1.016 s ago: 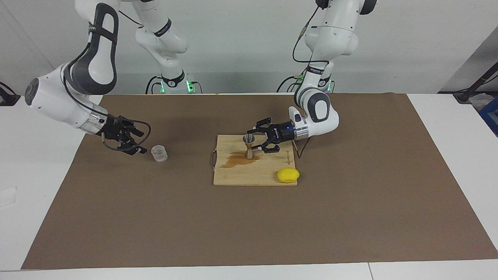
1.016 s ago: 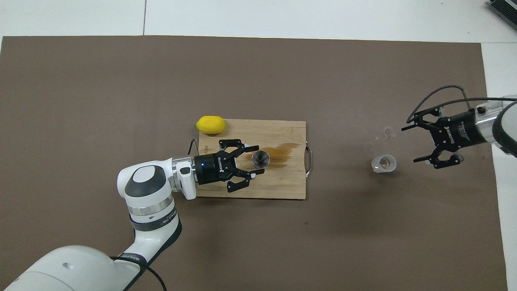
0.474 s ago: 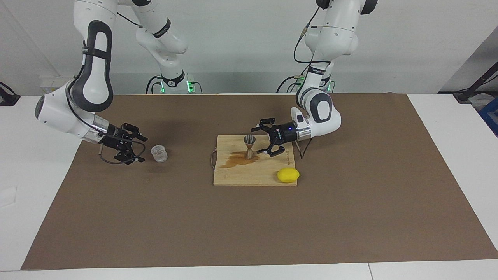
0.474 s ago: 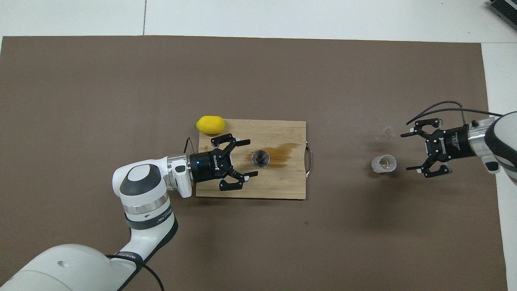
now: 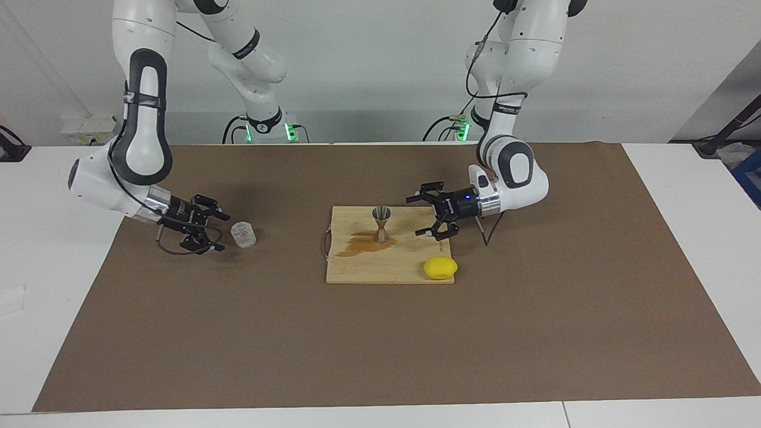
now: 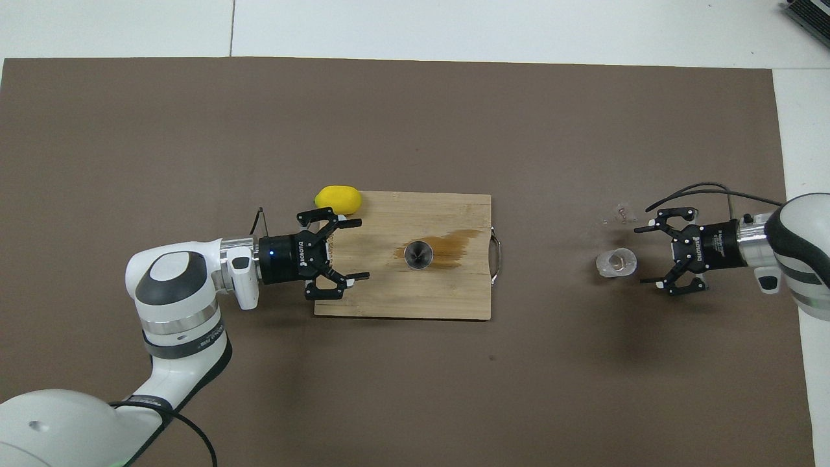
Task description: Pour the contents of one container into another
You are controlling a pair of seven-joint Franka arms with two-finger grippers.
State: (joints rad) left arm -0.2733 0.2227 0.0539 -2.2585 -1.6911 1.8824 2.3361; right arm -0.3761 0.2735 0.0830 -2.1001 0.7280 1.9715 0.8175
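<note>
Open brown mat (image 5: pixel 380 345) across the stretch farthest from the robots. At mid-table, a rectangular wooden cutting board (image 5: pixel 362 270) carrying an upright silvery hourglass metal jigger (image 5: pixel 380 223), with a yellow lemon (image 5: pixel 440 267) at the corner toward the left arm's end. Near the right arm's end, a small clear glass tumbler (image 5: pixel 243 234), well apart from the board, bare mat between.

Item count, present scene:

- Glass tumbler (image 5: pixel 243 234): one.
- Metal jigger (image 5: pixel 380 223): one.
- Lemon (image 5: pixel 440 267): one.
- Wooden cutting board (image 5: pixel 368 267): one, with one brown liquid stain (image 5: pixel 362 244) on it.
- Brown table mat (image 5: pixel 380 345): one.
- Robot arms: two, each with one gripper: left gripper (image 5: pixel 425 216), right gripper (image 5: pixel 219 232).
</note>
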